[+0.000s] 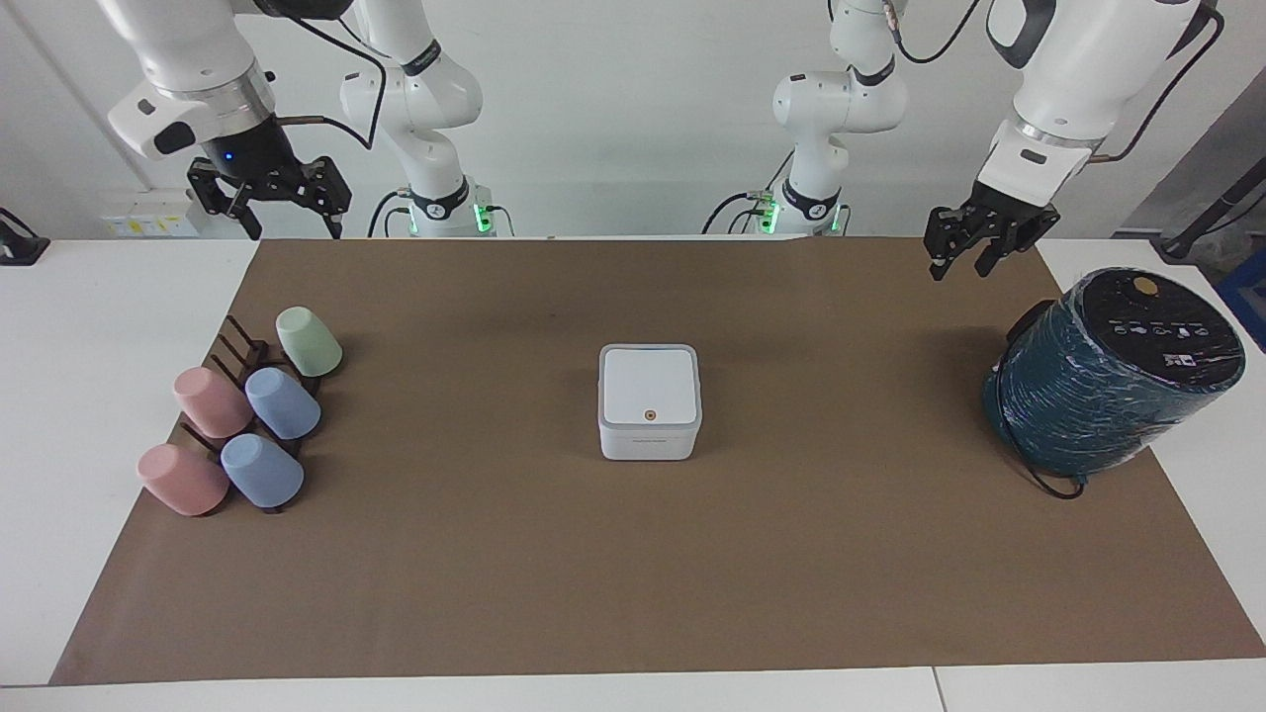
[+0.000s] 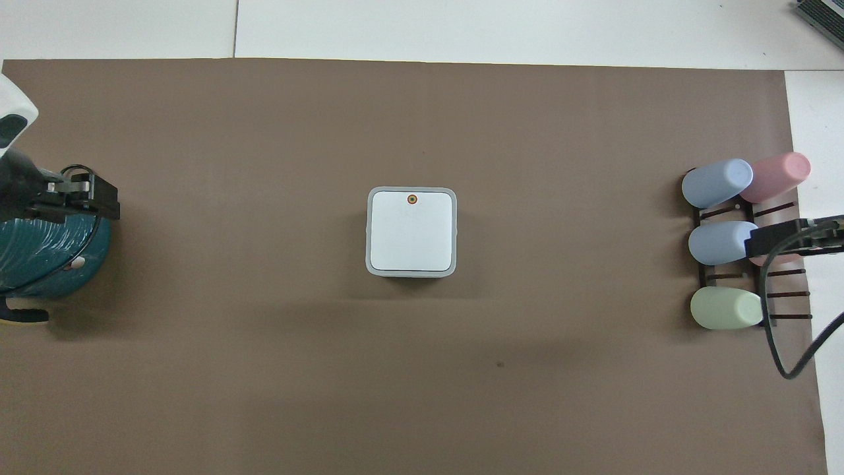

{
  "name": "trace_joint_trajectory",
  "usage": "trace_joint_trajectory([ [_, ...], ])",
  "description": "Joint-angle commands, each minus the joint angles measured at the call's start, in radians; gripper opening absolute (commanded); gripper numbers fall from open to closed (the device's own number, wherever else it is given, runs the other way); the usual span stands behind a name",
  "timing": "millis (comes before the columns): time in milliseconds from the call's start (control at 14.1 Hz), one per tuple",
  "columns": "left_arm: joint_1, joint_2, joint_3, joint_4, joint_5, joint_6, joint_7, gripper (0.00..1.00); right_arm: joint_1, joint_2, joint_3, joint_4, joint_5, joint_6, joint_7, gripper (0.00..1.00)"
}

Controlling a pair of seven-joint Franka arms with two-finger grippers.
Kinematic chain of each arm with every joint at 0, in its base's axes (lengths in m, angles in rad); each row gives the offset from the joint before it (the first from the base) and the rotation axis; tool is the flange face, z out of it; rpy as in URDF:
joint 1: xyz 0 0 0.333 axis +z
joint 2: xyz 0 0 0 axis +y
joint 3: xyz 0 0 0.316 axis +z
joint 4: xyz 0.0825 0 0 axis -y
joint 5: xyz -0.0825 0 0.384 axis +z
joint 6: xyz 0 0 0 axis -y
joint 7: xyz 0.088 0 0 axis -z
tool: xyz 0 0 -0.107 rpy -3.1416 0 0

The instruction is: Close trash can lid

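Both arms are glossy white, built of rounded segments with dark grey panels at the joints. Each base wears a black collar ring and shows a green light beside it, with black cables trailing off. Loose black cables loop along the upper links. Above each wrist sits a silver metal band. The right pincer (image 1: 269,201) is a black, angular open frame under a black housing with a small blue light; the left pincer (image 1: 977,244) is black too.
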Motion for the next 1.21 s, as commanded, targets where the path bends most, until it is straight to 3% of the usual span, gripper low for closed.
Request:
trace_joint_trajectory([
  [0,0.009,-0.017,-0.010,-0.022,0.019,0.037,0.014,1.00,-0.005,-0.007,0.003,0.005,-0.001,-0.012,-0.016,1.00],
  [1135,0.006,-0.012,-0.012,-0.022,0.018,0.092,0.037,1.00,-0.005,-0.007,0.003,0.005,-0.001,-0.012,-0.016,1.00],
])
